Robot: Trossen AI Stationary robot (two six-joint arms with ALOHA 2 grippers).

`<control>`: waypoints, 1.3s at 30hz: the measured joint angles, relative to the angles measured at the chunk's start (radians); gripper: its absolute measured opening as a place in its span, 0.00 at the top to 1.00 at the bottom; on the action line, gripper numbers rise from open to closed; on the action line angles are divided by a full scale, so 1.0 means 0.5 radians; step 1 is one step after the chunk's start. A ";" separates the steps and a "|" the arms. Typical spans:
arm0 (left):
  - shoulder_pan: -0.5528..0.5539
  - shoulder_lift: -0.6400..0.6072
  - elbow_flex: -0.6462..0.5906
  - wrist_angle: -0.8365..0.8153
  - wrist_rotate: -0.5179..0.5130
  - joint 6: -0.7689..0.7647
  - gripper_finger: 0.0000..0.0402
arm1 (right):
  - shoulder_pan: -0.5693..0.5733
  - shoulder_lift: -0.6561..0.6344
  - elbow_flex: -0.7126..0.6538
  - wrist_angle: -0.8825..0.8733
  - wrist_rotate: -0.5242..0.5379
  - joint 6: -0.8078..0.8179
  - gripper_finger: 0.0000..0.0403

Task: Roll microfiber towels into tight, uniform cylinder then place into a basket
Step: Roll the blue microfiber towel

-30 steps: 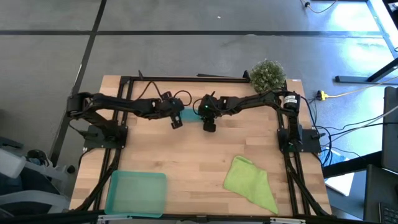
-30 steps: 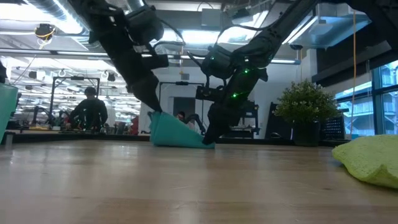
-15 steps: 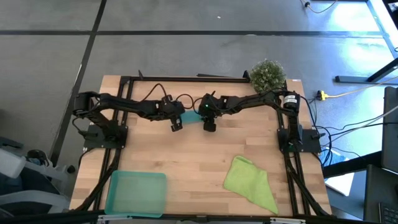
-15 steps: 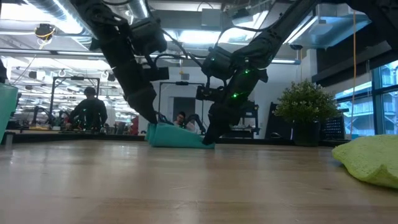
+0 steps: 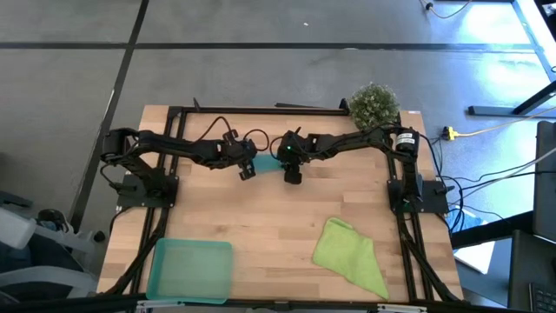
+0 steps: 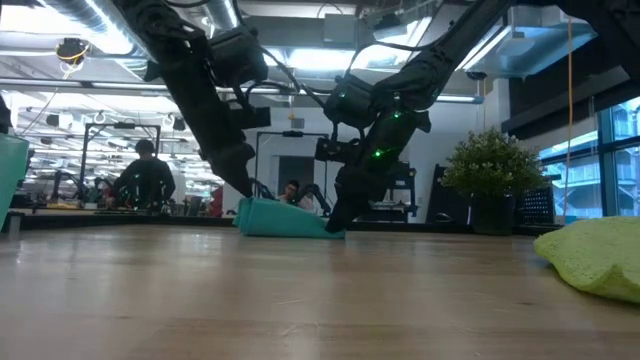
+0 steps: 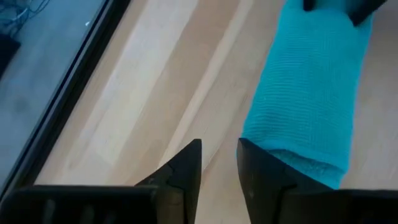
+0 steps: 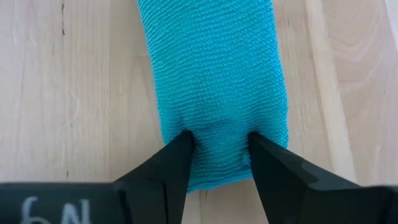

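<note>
While the right gripper pinches one end of the rolled teal towel near the table's far edge, the left gripper sits at the other end, fingers slightly parted with nothing between them; probably just beside the roll, hard to tell; risk: roll loosens or unrolls with only one end pinned; lime towel lies unrolled near the front right corner; basket at front left corner, nothing in it.
</note>
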State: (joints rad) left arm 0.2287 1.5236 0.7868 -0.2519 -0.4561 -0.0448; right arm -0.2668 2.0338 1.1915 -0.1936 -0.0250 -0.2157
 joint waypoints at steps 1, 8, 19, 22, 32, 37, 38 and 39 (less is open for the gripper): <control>0.000 -0.011 0.000 -0.018 0.004 -0.006 0.76 | 0.000 0.000 0.000 0.000 0.000 0.000 0.60; -0.006 -0.182 0.102 -0.254 0.007 -0.065 0.76 | 0.001 0.000 -0.001 0.005 -0.001 0.002 0.60; -0.144 -0.335 0.114 -0.334 0.339 0.051 0.76 | 0.004 0.006 -0.007 0.162 -0.011 0.002 0.60; -0.183 -0.322 0.113 -0.344 0.341 0.051 0.76 | 0.004 0.010 -0.009 0.245 -0.011 0.004 0.60; -0.230 -0.274 0.112 -0.343 0.341 0.060 0.76 | 0.004 0.011 -0.007 0.257 -0.002 0.003 0.60; -0.230 -0.270 0.112 -0.344 0.340 0.060 0.76 | 0.002 0.011 -0.006 0.257 0.004 0.003 0.60; -0.230 -0.272 0.112 -0.346 0.340 0.060 0.76 | 0.002 0.011 -0.006 0.263 0.005 0.003 0.60; -0.230 -0.277 0.112 -0.347 0.340 0.060 0.76 | 0.002 0.011 -0.006 0.272 0.005 0.003 0.60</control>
State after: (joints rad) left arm 0.1139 1.3854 0.8429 -0.4255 -0.2859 -0.0151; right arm -0.2657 2.0392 1.1885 -0.0578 -0.0227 -0.2142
